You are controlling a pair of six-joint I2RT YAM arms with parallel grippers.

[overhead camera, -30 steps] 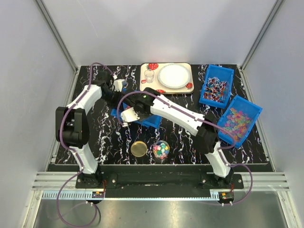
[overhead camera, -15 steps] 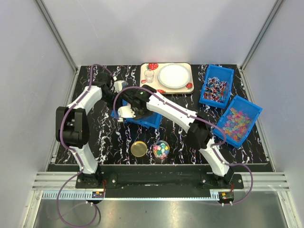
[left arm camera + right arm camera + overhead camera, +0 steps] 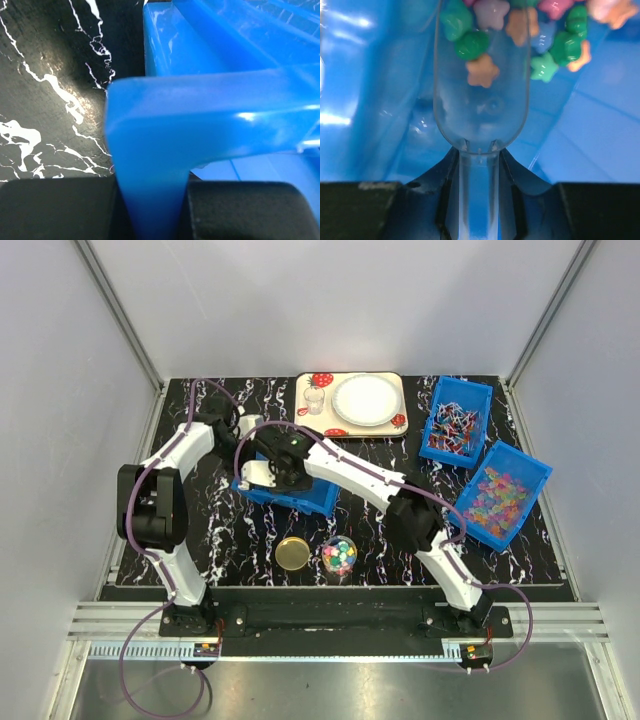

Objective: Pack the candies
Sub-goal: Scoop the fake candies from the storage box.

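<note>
Candies (image 3: 480,45), small chunky star-shaped sweets in green, orange, pink and purple, lay heaped at the mouth of a clear plastic scoop (image 3: 480,105). The scoop sat inside the blue plastic bin (image 3: 300,495) at the middle-left of the black marbled table (image 3: 225,525). The right gripper (image 3: 479,200) was clenched on the scoop's narrow handle, a black finger pressed to either side. The bowl pointed into the pile, apparently so that sweets could ride up into it.

The left gripper (image 3: 152,210) was clamped on the bin's rim at its near-left corner, the blue lip squeezed between its two pads. That grasp looked meant to brace the bin against the push of the scoop. Whether the corner was lifted off the table could not be told.

Nearer than the bin, a small clear jar (image 3: 339,556) held some mixed-colour candies. Its round gold lid (image 3: 293,553) lay just to the left, off so the jar could take more.

The step in hand seemed to be loading the scoop. Next it would need lifting level and carrying near and right to the jar without spilling.

At the right, well apart, stood a blue bin of thin stick-like sweets (image 3: 456,422) and a blue bin of translucent pastel sweets (image 3: 495,495).
</note>
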